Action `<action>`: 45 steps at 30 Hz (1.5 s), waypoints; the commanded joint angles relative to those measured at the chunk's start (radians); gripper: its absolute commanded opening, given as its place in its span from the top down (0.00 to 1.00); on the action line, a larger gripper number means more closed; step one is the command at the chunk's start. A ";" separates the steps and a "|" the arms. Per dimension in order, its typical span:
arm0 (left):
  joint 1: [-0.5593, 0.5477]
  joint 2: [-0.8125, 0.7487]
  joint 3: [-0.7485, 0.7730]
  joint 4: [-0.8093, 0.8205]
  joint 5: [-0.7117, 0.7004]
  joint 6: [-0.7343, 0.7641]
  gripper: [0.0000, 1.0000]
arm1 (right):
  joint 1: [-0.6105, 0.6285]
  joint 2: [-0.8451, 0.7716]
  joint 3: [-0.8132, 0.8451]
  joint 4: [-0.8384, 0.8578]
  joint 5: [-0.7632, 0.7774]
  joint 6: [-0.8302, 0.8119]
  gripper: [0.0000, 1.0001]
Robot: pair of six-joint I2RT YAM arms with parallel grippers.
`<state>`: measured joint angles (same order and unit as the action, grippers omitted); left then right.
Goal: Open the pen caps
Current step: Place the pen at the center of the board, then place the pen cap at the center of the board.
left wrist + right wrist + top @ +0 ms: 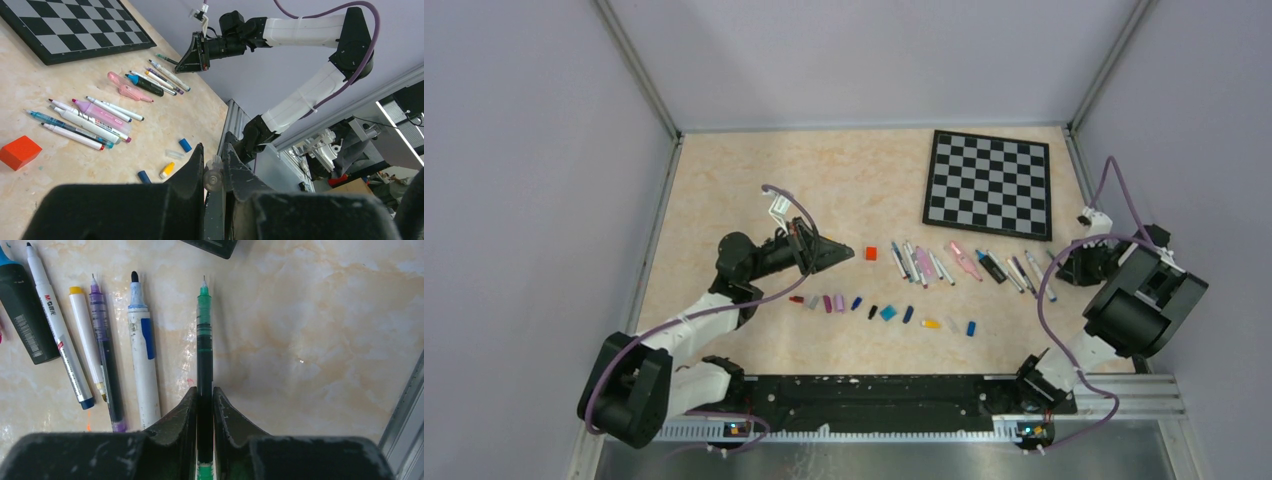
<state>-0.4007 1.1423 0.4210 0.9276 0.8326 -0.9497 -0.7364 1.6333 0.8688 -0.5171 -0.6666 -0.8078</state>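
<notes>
A row of pens (969,265) lies mid-table, with a row of loose pen caps (884,312) in front of it. My left gripper (214,150) is shut on a small clear pen cap (214,176); in the top view it (849,253) hovers just left of the pens. My right gripper (204,390) is opening around the barrel of a green pen (204,330), uncapped with its tip pointing away, low over the table at the right end of the row (1064,270). The left wrist view shows blue (185,145), clear (175,154) and yellow (167,170) caps on the table.
A small red cube (870,253) sits just past my left fingertips. A chessboard (989,185) lies at the back right. Beside the green pen lie a white-and-blue marker (142,350), a purple pen (105,355) and a black highlighter (25,325). Walls enclose the table.
</notes>
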 commanded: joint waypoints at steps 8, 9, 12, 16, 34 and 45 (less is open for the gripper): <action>-0.008 -0.072 0.009 -0.067 -0.001 0.082 1.00 | -0.008 0.030 0.055 -0.005 0.007 -0.007 0.73; -0.011 -0.075 0.012 -0.080 -0.003 0.089 1.00 | -0.008 0.029 0.055 -0.007 0.004 -0.007 0.72; -0.032 -0.077 0.028 -0.117 -0.016 0.112 1.00 | -0.008 0.018 0.058 -0.015 -0.003 -0.006 0.72; -0.098 -0.061 0.061 -0.170 -0.059 0.164 1.00 | -0.008 0.001 0.071 -0.035 -0.014 -0.010 0.71; -0.566 0.385 0.469 -0.534 -0.336 0.486 0.98 | -0.008 -0.186 0.122 -0.203 -0.144 -0.064 0.70; -0.754 0.829 0.881 -0.758 -0.467 0.515 0.97 | 0.005 -0.345 0.059 -0.260 -0.231 -0.056 0.69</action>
<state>-1.1233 1.8919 1.1896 0.2474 0.4236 -0.4637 -0.7353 1.3426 0.9470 -0.7483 -0.8349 -0.8482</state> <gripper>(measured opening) 0.138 0.304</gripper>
